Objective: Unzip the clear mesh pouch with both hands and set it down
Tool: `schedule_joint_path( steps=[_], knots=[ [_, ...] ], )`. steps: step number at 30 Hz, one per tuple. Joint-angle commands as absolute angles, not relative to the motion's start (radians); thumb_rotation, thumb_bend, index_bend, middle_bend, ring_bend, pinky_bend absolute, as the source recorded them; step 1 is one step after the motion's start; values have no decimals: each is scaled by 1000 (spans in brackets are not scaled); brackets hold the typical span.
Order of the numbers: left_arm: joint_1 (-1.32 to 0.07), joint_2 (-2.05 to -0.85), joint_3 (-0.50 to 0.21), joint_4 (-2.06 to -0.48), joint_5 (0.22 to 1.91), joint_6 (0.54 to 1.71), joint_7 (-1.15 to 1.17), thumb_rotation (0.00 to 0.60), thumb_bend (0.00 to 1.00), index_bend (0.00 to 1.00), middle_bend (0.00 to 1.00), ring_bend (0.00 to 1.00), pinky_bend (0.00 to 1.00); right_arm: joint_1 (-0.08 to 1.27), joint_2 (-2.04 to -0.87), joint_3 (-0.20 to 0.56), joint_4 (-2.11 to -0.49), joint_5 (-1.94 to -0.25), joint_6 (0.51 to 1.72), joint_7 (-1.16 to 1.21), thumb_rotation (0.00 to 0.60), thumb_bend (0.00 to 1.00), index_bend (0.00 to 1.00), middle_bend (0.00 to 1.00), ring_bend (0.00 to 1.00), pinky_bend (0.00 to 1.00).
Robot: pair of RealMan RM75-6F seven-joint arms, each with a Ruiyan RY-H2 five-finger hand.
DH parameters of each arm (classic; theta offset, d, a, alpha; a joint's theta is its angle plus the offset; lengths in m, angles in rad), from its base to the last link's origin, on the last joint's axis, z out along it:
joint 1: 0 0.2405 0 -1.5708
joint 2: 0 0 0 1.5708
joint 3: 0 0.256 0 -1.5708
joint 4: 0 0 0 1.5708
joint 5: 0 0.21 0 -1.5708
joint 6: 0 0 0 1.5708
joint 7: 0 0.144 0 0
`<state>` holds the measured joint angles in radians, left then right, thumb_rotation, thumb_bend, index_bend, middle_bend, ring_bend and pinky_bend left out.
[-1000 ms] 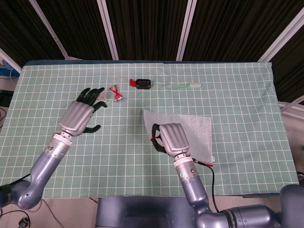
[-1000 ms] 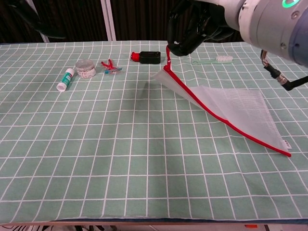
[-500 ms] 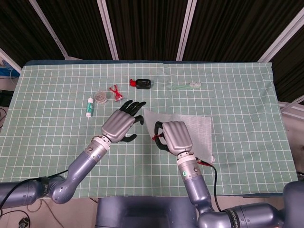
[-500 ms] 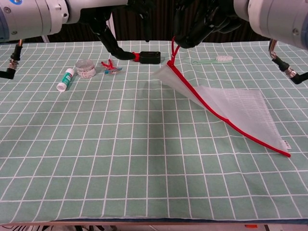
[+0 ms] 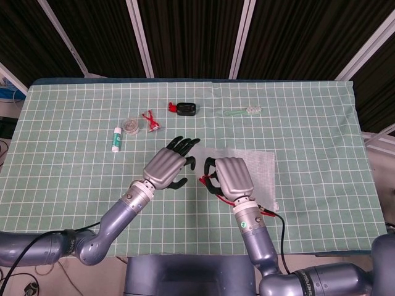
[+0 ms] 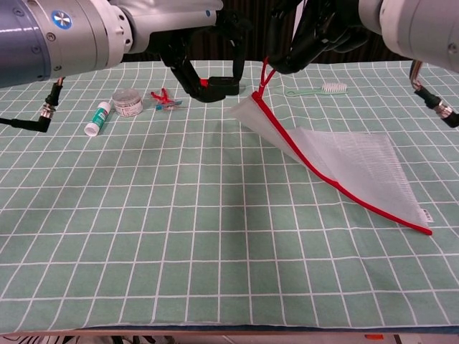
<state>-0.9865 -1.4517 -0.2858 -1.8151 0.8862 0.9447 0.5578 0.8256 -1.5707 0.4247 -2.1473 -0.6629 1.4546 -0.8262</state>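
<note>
Two hands meet at frame centre over the pouch (image 6: 344,161). The right hand (image 5: 232,179) pinches the red pull cord, lifting the pouch's near corner while its far end rests on the cloth (image 5: 74,160). The left hand (image 5: 166,168) hovers just beside that corner, fingers spread, holding nothing. Best now, I judge, to grip the mesh edge next to the slider, then draw the cord along the red zip (image 6: 337,183). The slider itself is too small to make out, and the chest view crops both hands.

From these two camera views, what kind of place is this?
Probably a robot lab workbench, not a home: a table with a green grid-patterned cloth, dark slatted panels with white frame bars behind, and small sample objects like a green toothbrush.
</note>
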Motion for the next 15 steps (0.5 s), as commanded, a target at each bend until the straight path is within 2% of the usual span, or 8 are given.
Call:
schedule_joint_path(
  steps=[1,15],
  knots=[
    [-999,-1467,-285,-1808,887,951,551,600,309,446,0,0,0,828,-1566,421,-2149,-662,1459,-821,600,663,729,1000,1000,1000],
    [-1055,-1541,-274,-1769,858,967,553,600,339,451,0,0,0,835,-1540,407,-2169,-659,1480,-797,600,665,731,1000,1000,1000]
  ],
)
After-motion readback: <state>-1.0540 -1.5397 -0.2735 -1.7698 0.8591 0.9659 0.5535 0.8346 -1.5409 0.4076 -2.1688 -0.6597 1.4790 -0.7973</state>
